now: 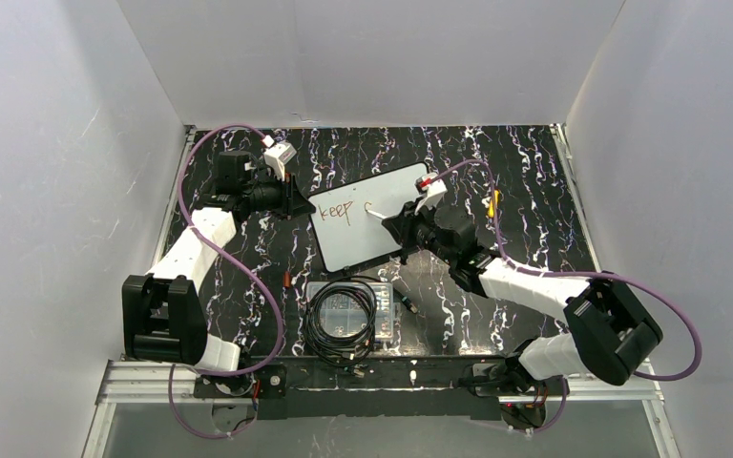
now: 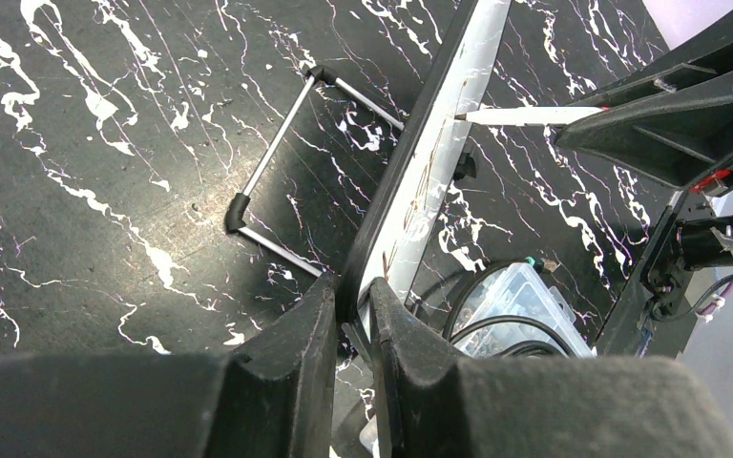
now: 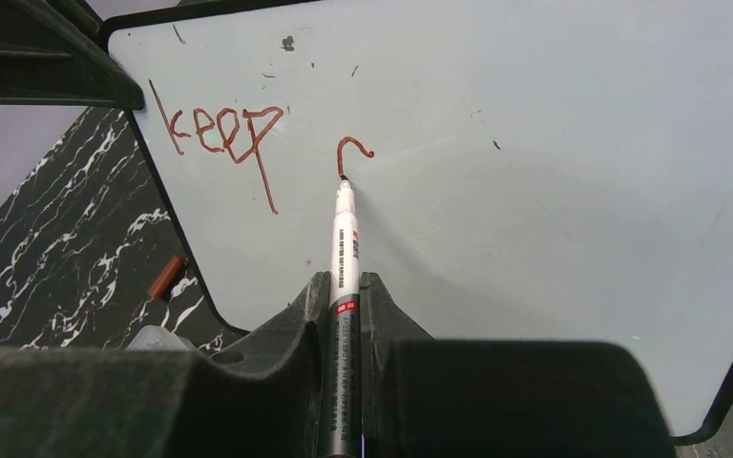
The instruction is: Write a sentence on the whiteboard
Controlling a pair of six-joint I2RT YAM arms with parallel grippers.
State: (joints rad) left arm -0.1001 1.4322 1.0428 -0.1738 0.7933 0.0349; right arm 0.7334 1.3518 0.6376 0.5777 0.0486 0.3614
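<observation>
My left gripper [image 2: 351, 294] clamps the whiteboard [image 3: 554, 191] at twelve o'clock of the clear box [image 1: 387, 320], my right gripper [image 3: 344, 286] pinches the marker [image 3: 344, 229], tip at three o'clock of "keep" in the sentence [image 3: 219, 134]: next I must curl out the "g".

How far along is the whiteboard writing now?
Done: the word keep is on the whiteboard. In hand: the right gripper presses the marker tip at a half-made curved stroke while the left gripper clamps the board's edge. Left: finishing that letter and every further word.
</observation>
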